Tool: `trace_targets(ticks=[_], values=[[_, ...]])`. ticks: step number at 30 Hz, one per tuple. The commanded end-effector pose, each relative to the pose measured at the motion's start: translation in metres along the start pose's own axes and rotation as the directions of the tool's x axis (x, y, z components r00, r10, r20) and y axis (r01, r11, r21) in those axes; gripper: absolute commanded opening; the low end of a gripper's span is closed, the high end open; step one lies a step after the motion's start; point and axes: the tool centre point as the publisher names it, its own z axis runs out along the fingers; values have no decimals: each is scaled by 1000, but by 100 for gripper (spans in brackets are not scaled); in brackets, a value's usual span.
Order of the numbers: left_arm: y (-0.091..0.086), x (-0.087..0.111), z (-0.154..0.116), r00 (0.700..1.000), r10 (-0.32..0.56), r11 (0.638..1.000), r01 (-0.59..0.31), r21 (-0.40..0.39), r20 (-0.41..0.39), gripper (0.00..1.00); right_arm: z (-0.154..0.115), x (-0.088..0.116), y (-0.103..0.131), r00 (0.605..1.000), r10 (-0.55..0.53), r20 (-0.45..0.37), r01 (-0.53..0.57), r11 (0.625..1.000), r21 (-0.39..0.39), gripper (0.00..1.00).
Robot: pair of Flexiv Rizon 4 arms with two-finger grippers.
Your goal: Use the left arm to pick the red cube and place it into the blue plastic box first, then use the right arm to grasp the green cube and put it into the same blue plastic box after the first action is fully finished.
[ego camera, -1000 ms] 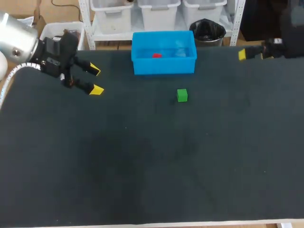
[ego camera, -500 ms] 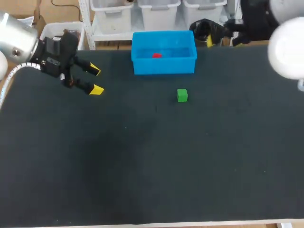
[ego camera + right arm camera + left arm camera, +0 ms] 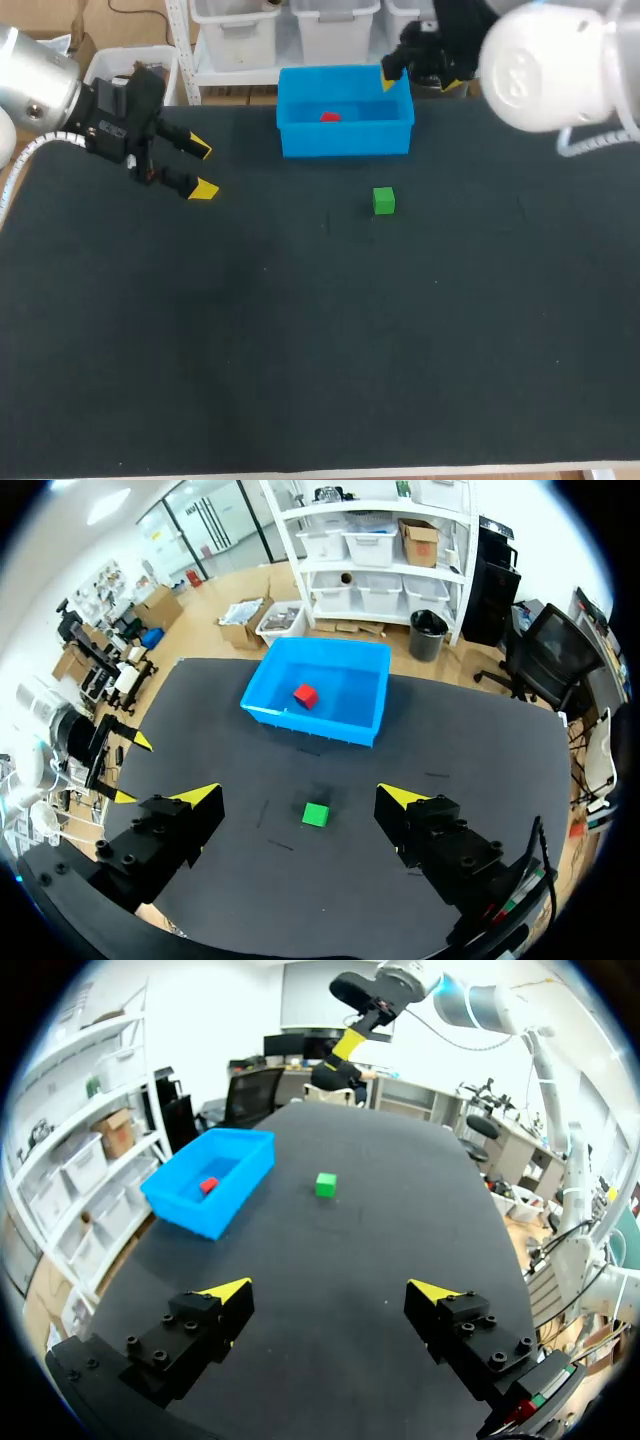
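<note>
Half done, I'd say: red cube (image 3: 330, 117) lies inside the blue plastic box (image 3: 345, 142). Left gripper (image 3: 202, 169) sits well off to the side, fingers spread, empty. Green cube (image 3: 383, 200) is on the table (image 3: 300, 350) near the box, untouched. Right gripper (image 3: 298, 798) hangs above, fingers apart, nothing held. Grab & drop left to do.
</note>
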Motion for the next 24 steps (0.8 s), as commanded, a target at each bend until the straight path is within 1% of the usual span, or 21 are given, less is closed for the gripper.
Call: trace_targets(ticks=[1,7,11,13,24], values=[[0,1,0,1000,3,1000,-3,-1,5,100,12,-13,12,997,21,-71,-16,997,78,100],[0,1,0,1000,3,1000,-3,-1,5,100,21,-15,23,990,58,-127,-41,991,131,100],[0,1,0,1000,3,1000,-3,-1,5,100,26,-12,24,982,91,-167,-58,980,191,100],[0,1,0,1000,3,1000,-3,-1,5,100,26,-11,26,974,95,-206,-43,970,241,100],[0,1,0,1000,3,1000,-3,-1,5,100,27,-5,28,954,133,-269,-43,948,316,100]])
